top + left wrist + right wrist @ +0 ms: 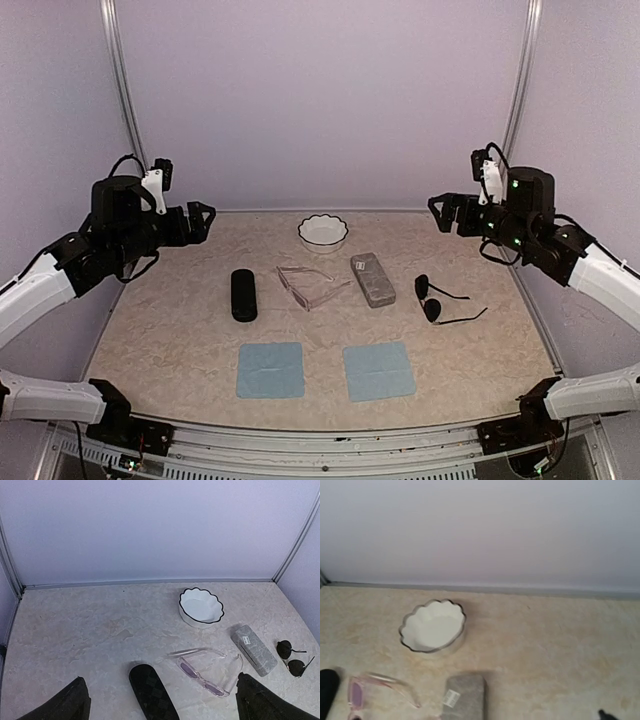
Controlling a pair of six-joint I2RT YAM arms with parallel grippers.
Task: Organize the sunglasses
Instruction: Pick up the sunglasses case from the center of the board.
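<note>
Hovering: the left claw (pixel 203 222) and the right claw (pixel 440 214) hang high over the bench (pixel 170 340), each on its own side. Both are spread wide and hold nothing.
Dark round sunglasses (pixel 437 298): they lie on the right part of the bench with the thin arms unfolded, apart from everything else and nearest to the right claw.
Pink clear sunglasses (pixel 308 286): they lie in the middle between the black case (pixel 243 294) and the grey speckled case (pixel 372 279), also unfolded. One arm reaches near the grey case.
Cases: both look closed.
Blue cloths (pixel 271 369): two of them lie flat side by side at the near edge, with nothing on them.
White bowl (pixel 323 232): it stands at the back, out of the way.
Step in hand: probably the first reach, because no pair is touched yet.
Doing it well: each claw should take the pair on its own side, coming straight down and pinching the frame at the bridge or the rim, not on a lens.
Care: the wire arms are thin and may slip or bend, so a slow closing is better. The pink frame is hard to see on the pale bench, so the left wrist view should guide the descent.
Open question: the pictures do not show whether the pairs go on the cloths or into the cases.
</note>
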